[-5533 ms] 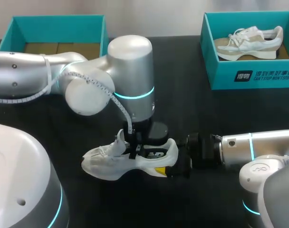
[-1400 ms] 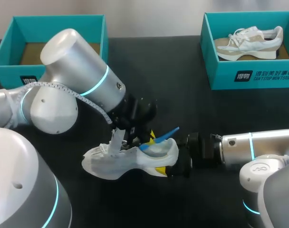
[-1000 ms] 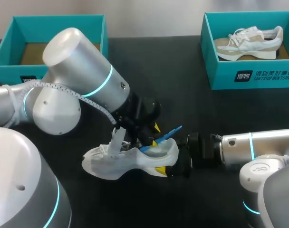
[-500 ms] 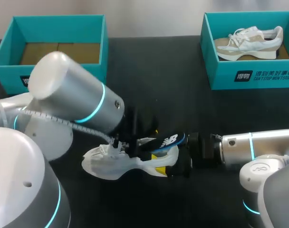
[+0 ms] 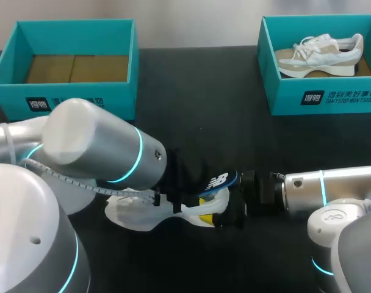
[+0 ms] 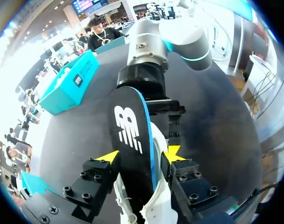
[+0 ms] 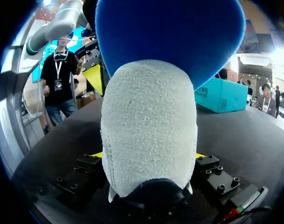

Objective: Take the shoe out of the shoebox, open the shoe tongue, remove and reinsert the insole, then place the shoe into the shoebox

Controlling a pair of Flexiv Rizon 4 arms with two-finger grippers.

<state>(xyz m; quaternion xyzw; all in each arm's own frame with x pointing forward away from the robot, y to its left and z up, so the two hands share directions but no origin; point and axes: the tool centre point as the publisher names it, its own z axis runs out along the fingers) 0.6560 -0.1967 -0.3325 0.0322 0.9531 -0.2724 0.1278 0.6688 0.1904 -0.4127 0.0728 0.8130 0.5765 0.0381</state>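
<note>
A white shoe (image 5: 129, 215) lies on its sole on the black table, toe to the left, half hidden under my left arm (image 5: 100, 149). My right gripper (image 5: 225, 210) is shut on its heel; in the right wrist view the pale suede heel (image 7: 149, 140) fills the space between the fingers of the right gripper (image 7: 149, 155). A black insole (image 5: 219, 180) with a blue edge sticks out over the heel. In the left wrist view the insole (image 6: 130, 140) runs between the yellow tips, and my left gripper (image 6: 141, 155) is closing on it. The blue underside of the insole (image 7: 165, 37) rises above the heel.
An empty teal shoebox (image 5: 72, 23) with a brown floor stands at the back left. A second teal shoebox (image 5: 323, 97) at the back right holds a beige and white shoe (image 5: 320, 54). Bare black table lies between the boxes.
My left arm swung up over the shoe. The insole, earlier inside the heel, now sticks up out of it. The left fingers widened, then began closing again. The right arm kept still.
</note>
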